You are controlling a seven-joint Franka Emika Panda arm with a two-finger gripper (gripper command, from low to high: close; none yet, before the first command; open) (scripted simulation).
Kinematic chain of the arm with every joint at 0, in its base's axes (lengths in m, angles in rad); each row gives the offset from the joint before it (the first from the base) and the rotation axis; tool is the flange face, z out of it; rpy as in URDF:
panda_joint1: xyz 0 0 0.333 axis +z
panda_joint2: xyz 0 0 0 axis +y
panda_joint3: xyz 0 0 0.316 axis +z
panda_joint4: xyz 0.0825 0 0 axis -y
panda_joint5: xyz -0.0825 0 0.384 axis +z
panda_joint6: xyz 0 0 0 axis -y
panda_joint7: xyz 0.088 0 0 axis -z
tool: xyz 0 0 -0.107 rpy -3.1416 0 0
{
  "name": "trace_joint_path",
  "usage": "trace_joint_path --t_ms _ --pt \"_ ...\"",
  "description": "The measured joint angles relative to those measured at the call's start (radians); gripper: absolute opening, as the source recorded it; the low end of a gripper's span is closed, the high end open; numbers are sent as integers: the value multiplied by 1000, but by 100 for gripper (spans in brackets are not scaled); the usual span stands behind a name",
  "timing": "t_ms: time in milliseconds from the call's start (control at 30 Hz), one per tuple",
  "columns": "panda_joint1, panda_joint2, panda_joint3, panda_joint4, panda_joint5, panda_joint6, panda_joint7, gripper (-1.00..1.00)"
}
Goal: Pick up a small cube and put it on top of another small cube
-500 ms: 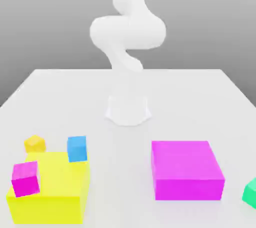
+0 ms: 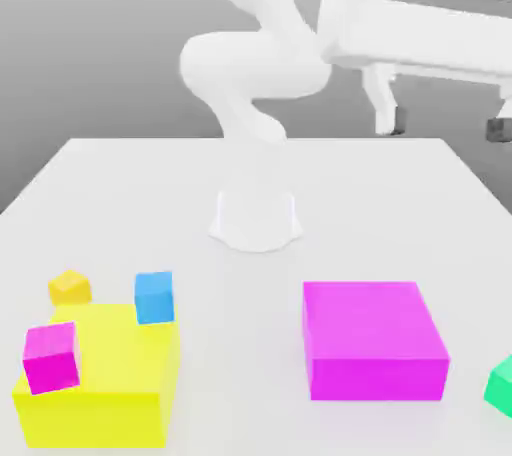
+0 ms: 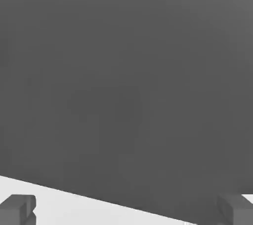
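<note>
Jaws (image 2: 446, 127) wide open — nothing between

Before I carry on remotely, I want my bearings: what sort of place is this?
Apparently a simulated robot workcell: a white robot arm over a plain white tabletop, flat-coloured blocks such as the magenta block, and a blank grey backdrop.

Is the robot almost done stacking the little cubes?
Not yet, it looks barely started. The small green cube is down low, past the big magenta block, with no cube on top. The gripper is wide open and holds nothing, high above the table. Reaching, grabbing and stacking are all left.
</note>
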Motion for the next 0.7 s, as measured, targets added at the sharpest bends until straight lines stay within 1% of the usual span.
trace_joint_path --t_ms 233,500,633,667,700 --pt "96 254 50 5 -83 65 62 0" --pt "192 528 98 8 -114 153 88 0" --pt "264 672 25 38 -185 251 141 0" --pt "276 696 10 44 -199 268 151 -100" --pt "276 696 10 44 -199 268 151 -100"
